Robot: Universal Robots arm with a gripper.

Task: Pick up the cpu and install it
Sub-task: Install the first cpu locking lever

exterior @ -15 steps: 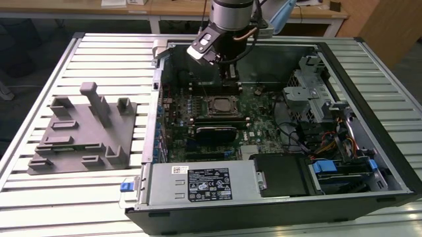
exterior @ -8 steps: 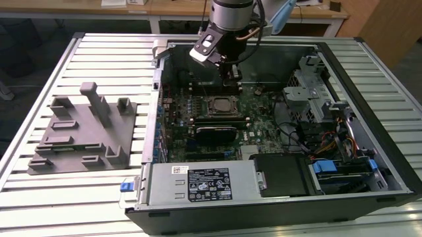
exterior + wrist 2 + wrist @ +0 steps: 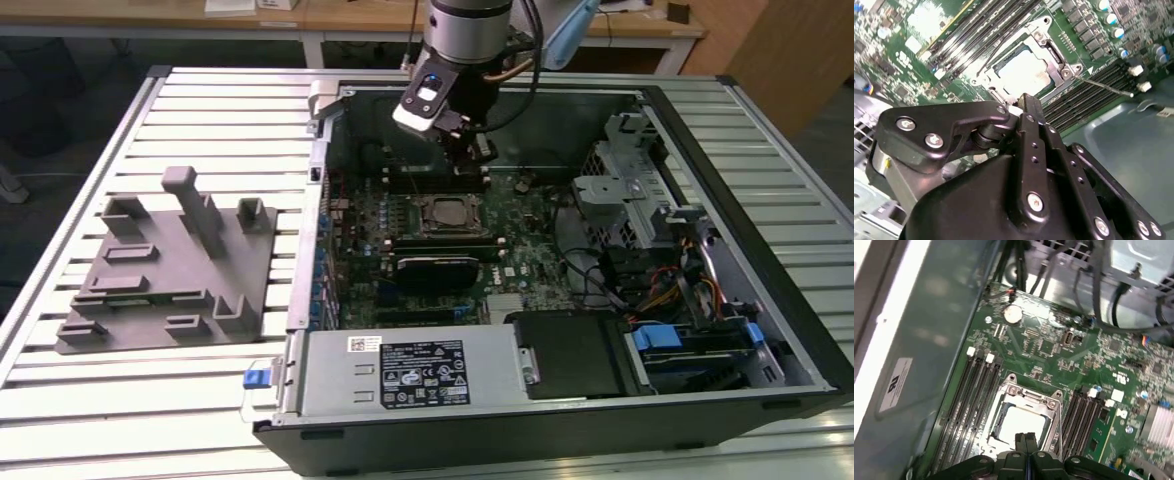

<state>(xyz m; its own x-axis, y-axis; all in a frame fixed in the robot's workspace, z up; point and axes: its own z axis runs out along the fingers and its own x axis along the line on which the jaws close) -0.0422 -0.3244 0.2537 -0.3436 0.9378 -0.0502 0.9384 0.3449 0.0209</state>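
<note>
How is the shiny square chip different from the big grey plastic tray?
The cpu is small, flat and silvery; the grey tray is big, dull and has upright posts. The cpu lies in its socket on the green motherboard inside the computer case; the tray rests outside on the slatted table. Both lie flat.

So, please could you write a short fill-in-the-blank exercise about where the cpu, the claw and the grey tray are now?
1. The cpu lies in the ____ on the green motherboard.
2. The two fingers of the claw are pressed ____.
3. The grey tray stands on the table, ____ the open computer case.

Missing words: socket; together; outside
</note>
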